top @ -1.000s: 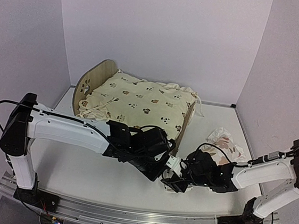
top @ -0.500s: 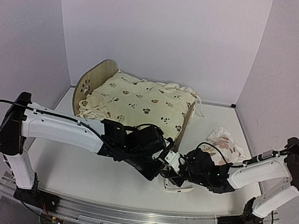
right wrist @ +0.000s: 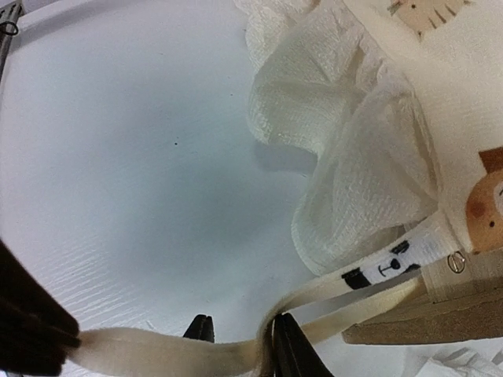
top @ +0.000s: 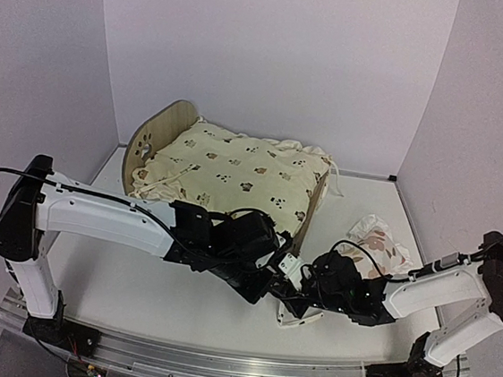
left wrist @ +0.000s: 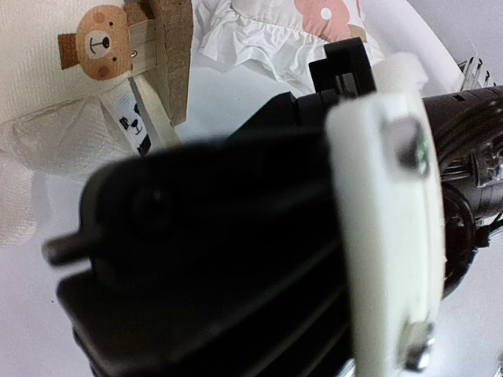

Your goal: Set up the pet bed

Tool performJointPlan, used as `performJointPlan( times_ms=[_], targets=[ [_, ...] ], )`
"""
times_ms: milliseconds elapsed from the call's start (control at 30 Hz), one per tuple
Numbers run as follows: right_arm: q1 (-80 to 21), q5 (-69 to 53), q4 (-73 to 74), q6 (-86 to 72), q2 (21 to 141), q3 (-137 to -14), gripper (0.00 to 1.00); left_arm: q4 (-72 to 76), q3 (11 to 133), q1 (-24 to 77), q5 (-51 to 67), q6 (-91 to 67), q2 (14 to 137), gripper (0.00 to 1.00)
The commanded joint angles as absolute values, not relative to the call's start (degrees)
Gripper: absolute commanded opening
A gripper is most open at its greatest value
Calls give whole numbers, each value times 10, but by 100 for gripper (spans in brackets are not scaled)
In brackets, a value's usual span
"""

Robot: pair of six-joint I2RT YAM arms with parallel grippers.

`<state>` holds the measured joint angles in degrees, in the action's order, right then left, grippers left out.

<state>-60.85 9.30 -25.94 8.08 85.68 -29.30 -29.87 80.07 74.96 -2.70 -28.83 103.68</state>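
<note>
Bringing the right gripper [right wrist: 240, 334] in beside the left gripper [right wrist: 63, 338] at lower centre of the top view, narrowing its jaws round the tie string [right wrist: 157, 349]; not yet telling whether pinching. Holding the string's end clamped in the left gripper, lower left of the right wrist view. Probably preparing to tie the cushion [top: 235, 173] onto the pet bed [top: 158, 134], sitting upper centre-left. Leaving the ruffled pillow [top: 376, 242] lying at right. Crowding both wrists near the footboard corner [right wrist: 440, 314].

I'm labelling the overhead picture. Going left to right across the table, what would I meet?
Bed headboard → animal-print cushion → bed footboard → flowered pillow.
</note>
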Motion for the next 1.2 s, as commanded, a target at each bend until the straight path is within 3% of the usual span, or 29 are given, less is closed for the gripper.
performJointPlan(
  times_ms=[0,467,967,1067,1167],
  targets=[
    [-611,49,-272,44,823,-286,25,-282,802,751,-33,-288,1014,0],
    [-611,12,-265,9,795,-287,20,-282,807,751,-34,-287,1018,0],
    [-611,39,-268,21,796,-297,0,-282,806,751,-30,-289,1014,1],
    [-611,52,-268,24,788,-297,0,-278,802,751,-32,-289,1006,6],
    [-611,71,-268,24,781,-300,0,-273,795,751,-32,-288,997,22]
  ],
)
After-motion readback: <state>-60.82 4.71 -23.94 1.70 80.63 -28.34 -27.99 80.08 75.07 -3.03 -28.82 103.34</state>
